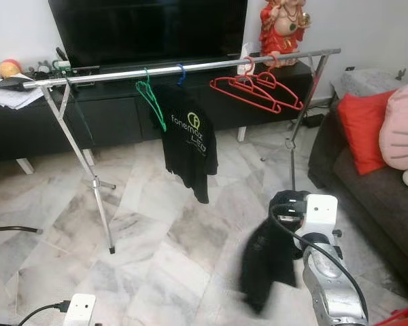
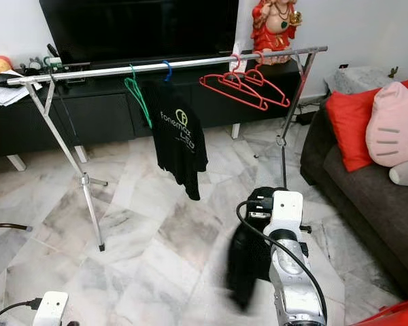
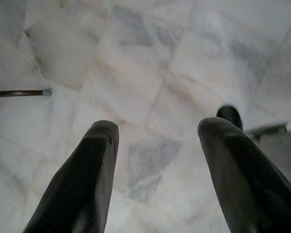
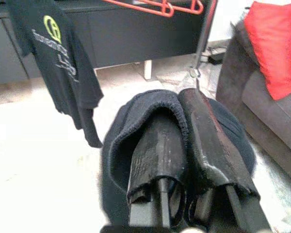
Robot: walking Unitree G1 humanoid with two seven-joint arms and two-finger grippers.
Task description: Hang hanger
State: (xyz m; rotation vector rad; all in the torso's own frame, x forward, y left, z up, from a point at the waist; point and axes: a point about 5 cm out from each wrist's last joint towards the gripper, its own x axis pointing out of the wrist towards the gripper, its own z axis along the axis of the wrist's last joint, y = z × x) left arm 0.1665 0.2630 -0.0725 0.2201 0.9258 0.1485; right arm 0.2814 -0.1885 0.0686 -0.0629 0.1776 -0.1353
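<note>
Ahead, a metal clothes rail [image 1: 190, 66] spans the marble floor [image 1: 156, 231] before a dark TV unit [image 1: 115, 115]; on it hang a black T-shirt [image 1: 188, 146], a green hanger [image 1: 150, 100] and two red hangers [image 1: 255, 89]; the right gripper [image 4: 184, 145], low beside the sofa [image 1: 374, 190], has its fingers clamped together on a dark garment [image 1: 266, 261]; the left gripper [image 3: 157, 160] hangs open over bare floor.

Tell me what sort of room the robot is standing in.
Most likely a home living room: a large TV on a low dark cabinet, a grey sofa with cushions, and a clothes rack on marble floor.
</note>
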